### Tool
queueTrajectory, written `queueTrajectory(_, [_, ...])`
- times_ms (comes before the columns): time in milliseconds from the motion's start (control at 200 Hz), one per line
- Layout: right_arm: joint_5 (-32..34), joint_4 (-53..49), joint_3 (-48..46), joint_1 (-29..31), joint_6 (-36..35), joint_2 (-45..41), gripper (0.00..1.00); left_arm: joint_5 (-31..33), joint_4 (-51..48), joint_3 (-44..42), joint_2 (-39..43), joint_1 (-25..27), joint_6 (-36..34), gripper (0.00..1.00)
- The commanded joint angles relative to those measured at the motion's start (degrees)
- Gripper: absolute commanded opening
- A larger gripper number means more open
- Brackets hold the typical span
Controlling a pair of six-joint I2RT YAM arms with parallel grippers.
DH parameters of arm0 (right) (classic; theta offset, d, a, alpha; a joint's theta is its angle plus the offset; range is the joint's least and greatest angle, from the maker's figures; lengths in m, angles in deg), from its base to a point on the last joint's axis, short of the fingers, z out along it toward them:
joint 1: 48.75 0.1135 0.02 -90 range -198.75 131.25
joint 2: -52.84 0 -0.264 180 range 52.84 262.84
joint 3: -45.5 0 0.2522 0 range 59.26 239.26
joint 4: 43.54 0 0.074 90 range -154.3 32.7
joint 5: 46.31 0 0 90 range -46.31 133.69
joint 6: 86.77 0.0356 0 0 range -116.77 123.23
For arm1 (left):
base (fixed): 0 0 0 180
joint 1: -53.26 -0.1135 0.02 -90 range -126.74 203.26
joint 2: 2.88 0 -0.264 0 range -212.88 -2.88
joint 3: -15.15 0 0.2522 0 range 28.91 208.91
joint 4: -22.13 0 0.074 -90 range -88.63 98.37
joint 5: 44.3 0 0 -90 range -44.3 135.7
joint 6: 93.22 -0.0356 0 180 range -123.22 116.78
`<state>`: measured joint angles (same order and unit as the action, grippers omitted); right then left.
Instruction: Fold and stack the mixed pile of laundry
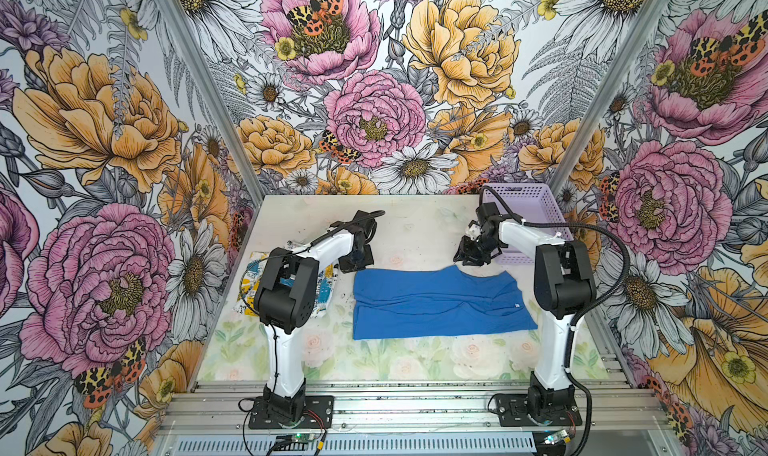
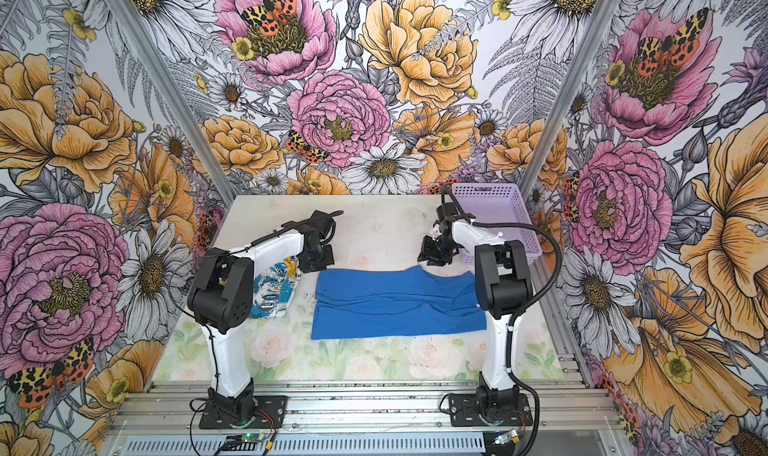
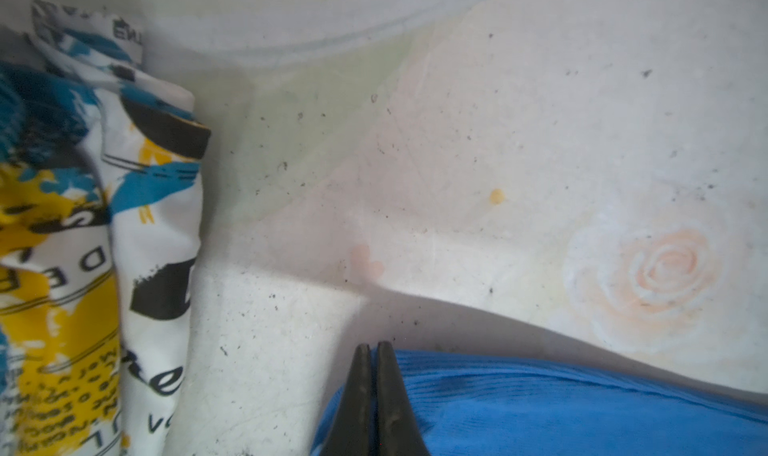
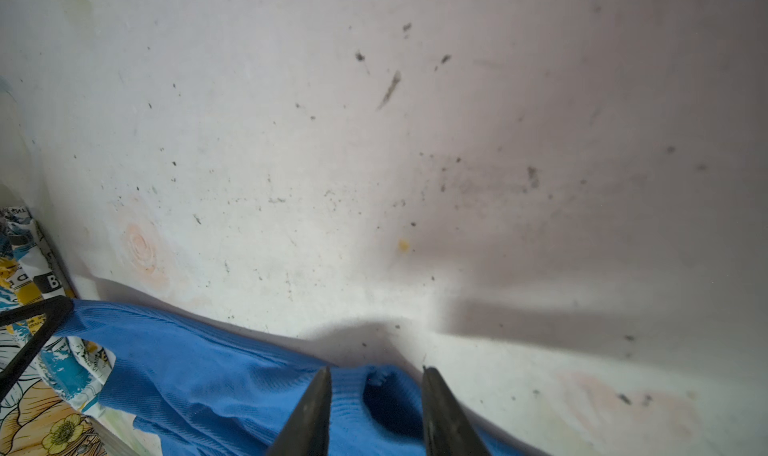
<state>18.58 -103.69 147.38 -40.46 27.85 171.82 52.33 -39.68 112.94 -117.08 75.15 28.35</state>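
**Both grippers on the blue shirt's far edge**

Your blue T-shirt (image 1: 440, 304) lies mid-table as a wide folded band, long side running left to right. There's a crease along its length and a small white tag near its right end. The near edge is flat on the table (image 1: 415, 225). The far edge is raised, with shadow under it in both wrist views.

Your left gripper (image 3: 374, 348) sits at the shirt's far left corner. Its fingers are pressed tight together with no gap showing and blue cloth on both sides of them, so read it as pinching that corner. In the right wrist view the corner is drawn up to that gripper's tip.

Your right gripper (image 4: 376, 371) is on the far edge, right of the middle, where the cloth rises to a peak in both top views. Its jaws stand partly apart around a bunched fold of blue with a dark hollow in it. It's closing on that bunch.

The printed garment (image 2: 272, 287) is white with black lettering and yellow and blue splashes. It lies in a flat folded rectangle just left of the shirt, with bare table between them. The left arm's elbow covers part of it from above.

The lavender basket (image 1: 536, 208) stands in the far right corner, behind the right arm.
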Motion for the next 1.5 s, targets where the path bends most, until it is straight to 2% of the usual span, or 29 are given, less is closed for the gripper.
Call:
queueTrajectory(0, [-2.7,1.4,0.0,0.6,1.1,0.5,0.35,0.1,0.3,1.4,0.1,-0.4,0.3,0.0])
queueTrajectory(520, [-4.1,1.2,-0.2,1.3,2.4,2.2,0.22,0.0,0.4,1.6,-0.4,-0.6,-0.1,0.0])
queueTrajectory(635, [-3.6,1.3,-0.1,1.2,2.8,1.7,0.16,0.0,0.5,1.4,-0.5,-0.6,-0.3,0.0])
queueTrajectory(831, [-0.9,2.0,0.5,0.9,2.8,-0.9,0.0,-0.3,1.3,1.9,-0.6,-1.1,0.0,0.0])
queueTrajectory(1491, [1.0,2.9,-1.9,-2.2,2.0,-6.5,0.0,-1.1,3.7,3.8,-2.2,-2.7,0.0,0.0])
